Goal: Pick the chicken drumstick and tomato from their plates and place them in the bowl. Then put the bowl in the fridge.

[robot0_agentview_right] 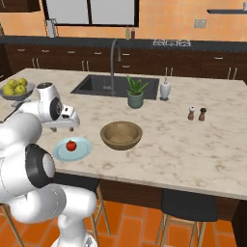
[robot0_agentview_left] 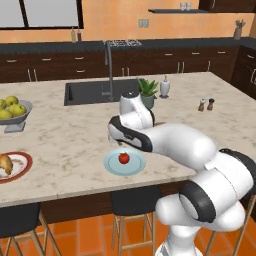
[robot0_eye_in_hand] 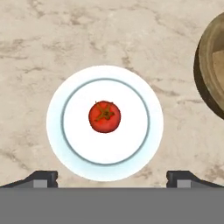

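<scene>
The tomato [robot0_eye_in_hand: 105, 116] lies in the middle of the pale blue plate [robot0_eye_in_hand: 131, 148], near the island's front edge. My gripper [robot0_eye_in_hand: 111, 178] hovers above it, open, fingertips [robot0_eye_in_hand: 43, 177] wide apart with nothing between them. From the right base camera the tomato [robot0_agentview_right: 71, 145] sits just below the hand [robot0_agentview_right: 65, 119], and the brown wooden bowl [robot0_agentview_right: 121, 134] stands empty right of the plate [robot0_agentview_right: 83, 150]. The chicken drumstick [robot0_agentview_left: 5, 164] rests on the red-rimmed white plate [robot0_agentview_left: 24, 165] at the far left. The fridge is out of view.
A grey footed bowl of apples [robot0_agentview_left: 12, 110] stands at the left. Behind are the sink [robot0_agentview_left: 95, 92] with its faucet, a potted plant [robot0_agentview_right: 135, 94], a white bottle [robot0_agentview_right: 165, 89] and two shakers [robot0_agentview_right: 197, 114]. Stools [robot0_agentview_left: 132, 200] stand under the counter edge.
</scene>
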